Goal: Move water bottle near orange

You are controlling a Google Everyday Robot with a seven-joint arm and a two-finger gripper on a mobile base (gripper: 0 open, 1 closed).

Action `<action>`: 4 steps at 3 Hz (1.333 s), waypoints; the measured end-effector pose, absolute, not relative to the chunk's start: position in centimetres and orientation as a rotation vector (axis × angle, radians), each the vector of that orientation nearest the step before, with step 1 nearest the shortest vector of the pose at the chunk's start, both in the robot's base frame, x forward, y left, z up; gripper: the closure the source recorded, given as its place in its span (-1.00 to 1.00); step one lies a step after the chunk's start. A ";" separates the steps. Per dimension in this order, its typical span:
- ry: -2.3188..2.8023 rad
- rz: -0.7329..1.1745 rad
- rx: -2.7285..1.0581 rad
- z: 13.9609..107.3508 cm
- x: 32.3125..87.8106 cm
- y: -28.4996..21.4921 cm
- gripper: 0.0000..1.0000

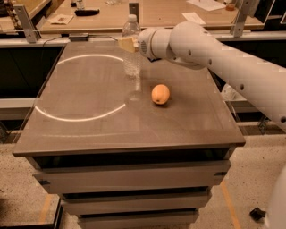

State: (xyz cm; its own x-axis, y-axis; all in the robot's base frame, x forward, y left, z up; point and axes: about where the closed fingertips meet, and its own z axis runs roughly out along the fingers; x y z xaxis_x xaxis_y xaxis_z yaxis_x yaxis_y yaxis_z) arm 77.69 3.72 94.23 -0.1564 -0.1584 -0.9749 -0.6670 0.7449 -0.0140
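The water bottle (132,47), clear with a white cap, is upright over the far middle of the table and seems slightly raised above the top. My gripper (128,44) reaches in from the right and is shut on the bottle's upper half; a tan finger (125,44) shows on its left side. The orange (160,94) lies on the table, in front of the bottle and a little to the right, a short gap away.
The brown table (89,129) carries a bright ring of reflected light (80,87) on its left half. Behind it a bench holds papers (195,18) and a black object (87,12). Metal posts (25,23) stand at the back corners.
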 end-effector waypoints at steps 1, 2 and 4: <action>1.731 0.485 -0.652 94.5 76.0 1.9 1.00; 1.754 0.492 -0.645 94.5 74.5 0.9 1.00; 1.799 0.511 -0.569 94.0 72.7 -0.5 1.00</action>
